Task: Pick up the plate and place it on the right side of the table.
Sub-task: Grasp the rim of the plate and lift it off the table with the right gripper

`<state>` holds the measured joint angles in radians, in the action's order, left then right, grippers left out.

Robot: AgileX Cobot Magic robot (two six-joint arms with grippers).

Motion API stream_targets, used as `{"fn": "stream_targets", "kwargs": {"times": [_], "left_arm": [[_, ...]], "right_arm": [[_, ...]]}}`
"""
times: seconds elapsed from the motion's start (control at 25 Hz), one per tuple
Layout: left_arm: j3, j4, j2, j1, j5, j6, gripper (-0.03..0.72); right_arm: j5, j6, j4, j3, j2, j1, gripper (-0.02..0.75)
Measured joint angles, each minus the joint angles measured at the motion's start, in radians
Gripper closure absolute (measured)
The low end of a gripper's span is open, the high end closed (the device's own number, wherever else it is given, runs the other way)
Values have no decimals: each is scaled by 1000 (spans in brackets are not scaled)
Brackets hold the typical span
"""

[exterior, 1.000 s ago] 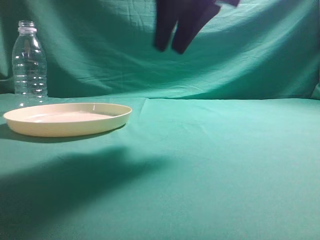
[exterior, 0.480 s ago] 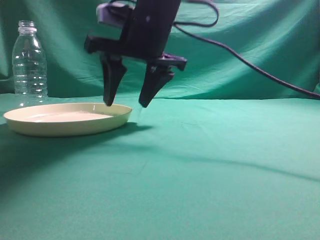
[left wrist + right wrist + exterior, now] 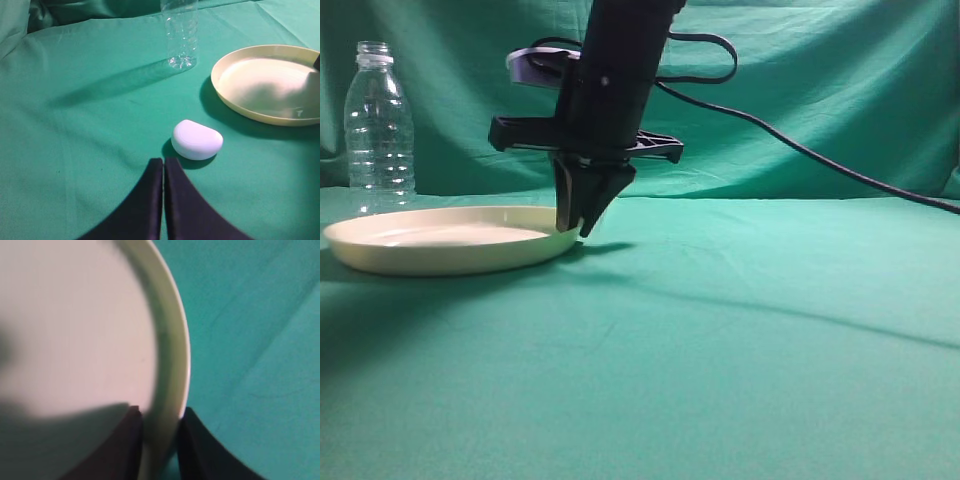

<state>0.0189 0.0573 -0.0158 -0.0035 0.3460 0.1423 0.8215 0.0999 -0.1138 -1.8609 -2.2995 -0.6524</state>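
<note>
The cream-yellow plate (image 3: 440, 238) lies on the left of the teal table (image 3: 740, 340). My right gripper (image 3: 575, 225) reaches down across the middle and is shut on the plate's right rim, one finger inside and one outside. The right wrist view shows the rim (image 3: 172, 355) pinched between the two dark fingers (image 3: 197, 450). The plate rests on the cloth. It also shows in the left wrist view (image 3: 270, 82). My left gripper (image 3: 163, 165) is shut and empty, hovering over the cloth left of the plate; it does not show in the exterior view.
A clear plastic bottle (image 3: 379, 125) stands upright behind the plate's left end, and shows in the left wrist view (image 3: 180, 32). A small white rounded object (image 3: 197, 139) lies just ahead of my left gripper. A black cable (image 3: 820, 155) trails right. Green backdrop cloth (image 3: 840, 90) hangs behind.
My right gripper came down from above, open, over the plate's right edge, then lowered further and closed on the rim. The plate has shifted slightly left.
</note>
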Motion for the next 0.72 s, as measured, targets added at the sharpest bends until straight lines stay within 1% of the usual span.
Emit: {"fn": "stream_targets", "kwargs": {"times": [0.08, 0.12, 0.16, 0.24, 0.32, 0.44, 0.52, 0.64, 0.72], "left_arm": [[0, 0, 0, 0, 0, 0, 688], [0, 0, 0, 0, 0, 0, 688], [0, 0, 0, 0, 0, 0, 688], [0, 0, 0, 0, 0, 0, 688], [0, 0, 0, 0, 0, 0, 688], [0, 0, 0, 0, 0, 0, 688], [0, 0, 0, 0, 0, 0, 688], [0, 0, 0, 0, 0, 0, 688], [0, 0, 0, 0, 0, 0, 688]], "right_arm": [[2, -20, 7, -4, -1, 0, 652], [2, -36, 12, -7, -1, 0, 676], [2, -56, 20, -9, -1, 0, 661], [6, -101, 50, -12, 1, 0, 661], [30, -142, 108, -23, 12, 0, 738], [105, -169, 205, -32, 72, 0, 738], [189, -170, 246, -32, 122, 7, 738], [280, -174, 273, -29, 196, 51, 738], [285, -181, 280, 21, 259, 104, 738]]}}
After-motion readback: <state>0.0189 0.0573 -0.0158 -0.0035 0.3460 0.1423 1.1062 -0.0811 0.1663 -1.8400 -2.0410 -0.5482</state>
